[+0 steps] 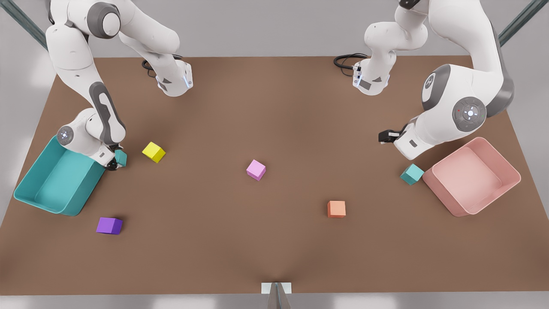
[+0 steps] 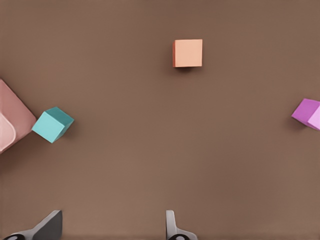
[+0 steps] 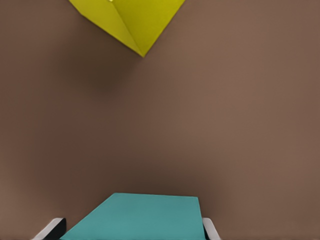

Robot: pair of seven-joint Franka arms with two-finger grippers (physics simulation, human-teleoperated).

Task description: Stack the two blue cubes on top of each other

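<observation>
**Teal cube caught between fingers beside the matching bin**

Brown matte tabletop (image 1: 274,240) carries loose cubes: a yellow cube (image 1: 153,152), a pink cube (image 1: 256,170), an orange cube (image 1: 336,209) and a purple cube (image 1: 109,225). At the front view's left, the right gripper (image 1: 115,162) sits low beside the large teal rectangular bin (image 1: 30,184), its fingers (image 3: 50,229) closed against the sides of one small teal matte cube (image 3: 137,217), with the yellow cube near. The second teal cube (image 1: 412,174) lies well apart at the front view's right, touching or just beside the corner of the pink rectangular bin (image 1: 510,171). The left gripper (image 2: 107,230) hangs above the table near that cube, fingers spread wide and holding nothing, the orange cube farther off.
</observation>
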